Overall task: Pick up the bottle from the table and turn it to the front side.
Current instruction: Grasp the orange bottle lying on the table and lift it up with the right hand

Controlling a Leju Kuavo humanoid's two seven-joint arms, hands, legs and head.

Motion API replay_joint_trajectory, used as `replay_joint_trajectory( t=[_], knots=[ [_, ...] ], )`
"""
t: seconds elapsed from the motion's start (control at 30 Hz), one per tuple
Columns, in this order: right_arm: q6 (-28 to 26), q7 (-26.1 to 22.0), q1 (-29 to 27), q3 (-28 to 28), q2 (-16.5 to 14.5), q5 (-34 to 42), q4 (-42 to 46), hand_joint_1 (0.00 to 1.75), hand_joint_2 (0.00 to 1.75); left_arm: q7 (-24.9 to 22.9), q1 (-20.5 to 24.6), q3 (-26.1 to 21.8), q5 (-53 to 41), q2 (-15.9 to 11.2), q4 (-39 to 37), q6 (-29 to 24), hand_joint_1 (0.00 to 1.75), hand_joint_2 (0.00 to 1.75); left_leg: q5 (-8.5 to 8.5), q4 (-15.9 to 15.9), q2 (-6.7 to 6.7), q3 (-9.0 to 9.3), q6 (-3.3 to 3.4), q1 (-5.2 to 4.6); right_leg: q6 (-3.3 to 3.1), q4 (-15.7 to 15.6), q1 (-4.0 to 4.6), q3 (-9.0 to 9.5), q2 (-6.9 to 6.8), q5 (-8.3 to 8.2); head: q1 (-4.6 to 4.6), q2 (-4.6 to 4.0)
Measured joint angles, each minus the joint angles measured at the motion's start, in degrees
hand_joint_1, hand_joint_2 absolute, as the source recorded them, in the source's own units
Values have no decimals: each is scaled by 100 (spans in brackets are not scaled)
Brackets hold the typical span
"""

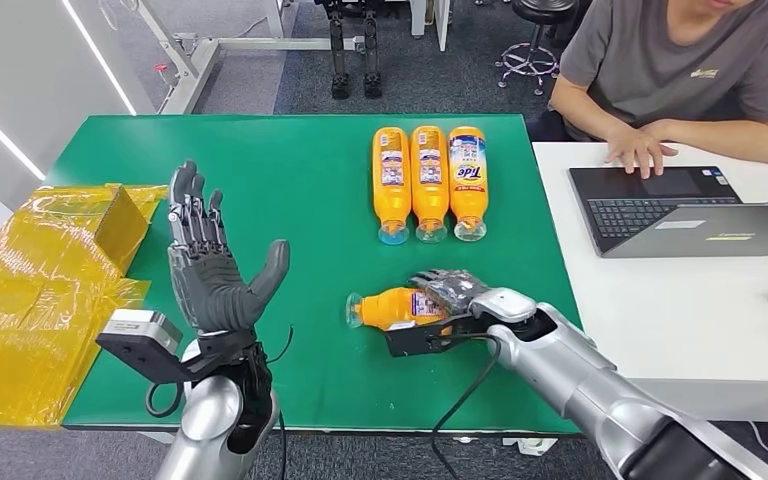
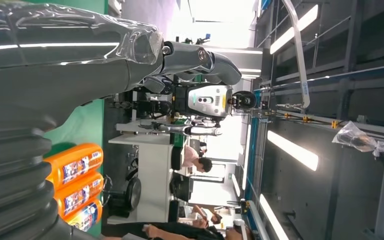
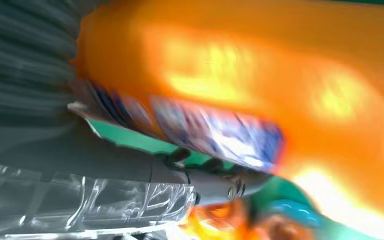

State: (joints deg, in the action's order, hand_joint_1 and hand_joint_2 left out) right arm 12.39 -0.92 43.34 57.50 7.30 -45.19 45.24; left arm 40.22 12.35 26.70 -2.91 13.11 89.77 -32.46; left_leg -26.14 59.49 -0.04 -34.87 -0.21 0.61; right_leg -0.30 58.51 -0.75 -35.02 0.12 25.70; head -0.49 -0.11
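Note:
An orange bottle [image 1: 392,307] with a clear cap lies on its side on the green table [image 1: 290,190], cap pointing left. My right hand [image 1: 452,300] wraps around its body and holds it; up close the orange bottle [image 3: 260,85] is blurred against the fingers [image 3: 200,182]. My left hand [image 1: 210,265] is raised above the table's near left, upright with fingers spread, holding nothing. In the left wrist view that hand [image 2: 55,65] is a big grey shape.
Three more orange bottles [image 1: 430,180] lie side by side at the table's far middle, caps toward me, also seen as bottles [image 2: 77,185]. Yellow plastic bags [image 1: 45,290] cover the left edge. A person [image 1: 680,70] sits at a laptop [image 1: 680,210] on the white table to the right.

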Motion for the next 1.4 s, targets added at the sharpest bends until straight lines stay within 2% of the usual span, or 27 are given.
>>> replay_joint_trajectory(
  t=[0.17,0.53,0.57,0.67,0.7,1.27,1.4],
  knots=[
    [-216,236,-107,1,135,-200,189,0,175,0,-27,-5,-6,-5,0,-103,0,175,0,-1,3,4,0,2,0,2,1,1,4,0,-1,0],
    [-264,295,-161,1,174,-306,286,1,175,0,-27,-6,11,-8,2,-171,0,175,2,-1,4,9,0,2,-1,4,1,8,5,-1,1,0],
    [-290,297,-166,1,174,-325,287,34,175,0,-27,-6,22,-9,2,-185,0,175,2,-1,3,9,1,1,-1,4,1,8,5,-1,0,0],
    [-357,296,-184,1,172,-365,284,164,175,0,-26,-6,53,-12,3,-207,0,175,2,-1,4,9,1,2,-1,3,1,8,5,-1,-1,0],
    [-374,291,-200,1,172,-368,279,174,175,0,-26,-6,60,-12,4,-206,0,175,2,-2,4,9,1,2,-1,3,1,8,4,-1,0,0],
    [-688,168,-433,-141,180,-396,272,175,175,0,-32,-6,101,-13,8,-148,0,175,2,-2,3,11,1,2,0,3,1,9,3,0,0,0],
    [-1220,78,-630,-301,187,-309,432,175,175,0,-122,-6,50,-20,77,-251,0,175,2,-2,1,8,1,2,0,4,1,11,0,0,1,0]
  ],
)
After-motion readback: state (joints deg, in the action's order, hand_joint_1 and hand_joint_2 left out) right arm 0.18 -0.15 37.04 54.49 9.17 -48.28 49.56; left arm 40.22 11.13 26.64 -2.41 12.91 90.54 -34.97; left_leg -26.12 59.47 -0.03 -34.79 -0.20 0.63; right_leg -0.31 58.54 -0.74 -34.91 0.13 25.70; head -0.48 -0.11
